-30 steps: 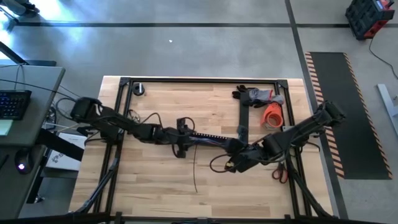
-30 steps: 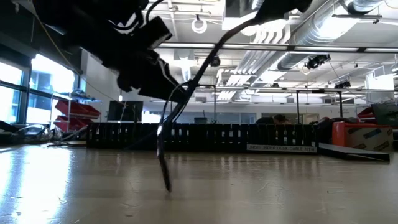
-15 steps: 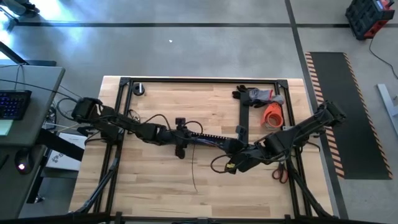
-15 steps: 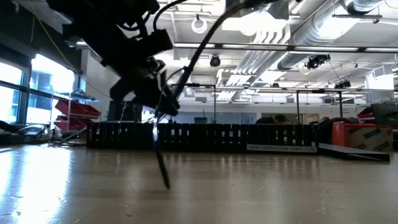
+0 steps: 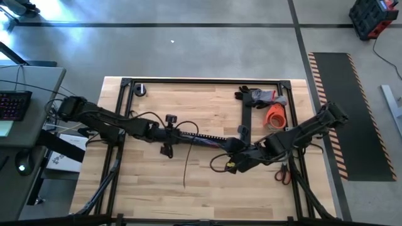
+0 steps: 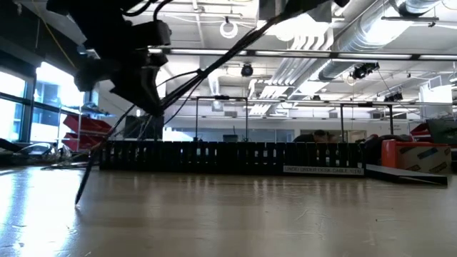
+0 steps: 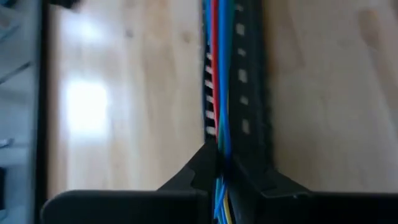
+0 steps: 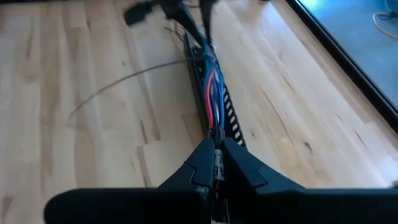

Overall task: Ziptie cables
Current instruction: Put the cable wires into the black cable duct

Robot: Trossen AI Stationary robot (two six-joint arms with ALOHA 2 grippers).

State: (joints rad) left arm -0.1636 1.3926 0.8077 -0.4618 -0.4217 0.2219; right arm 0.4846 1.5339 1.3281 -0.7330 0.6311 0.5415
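The cables (image 7: 217,93) are pinched at opposite ends by the left gripper (image 7: 217,169) and right gripper (image 8: 217,163). Thin, limp and light, they are judged best held taut, gripped close to the tie point.

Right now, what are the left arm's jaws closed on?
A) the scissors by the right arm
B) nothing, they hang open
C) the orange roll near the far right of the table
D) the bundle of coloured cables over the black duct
D: in the left wrist view the left gripper has its jaws pinched on the cables, which run along the black duct.
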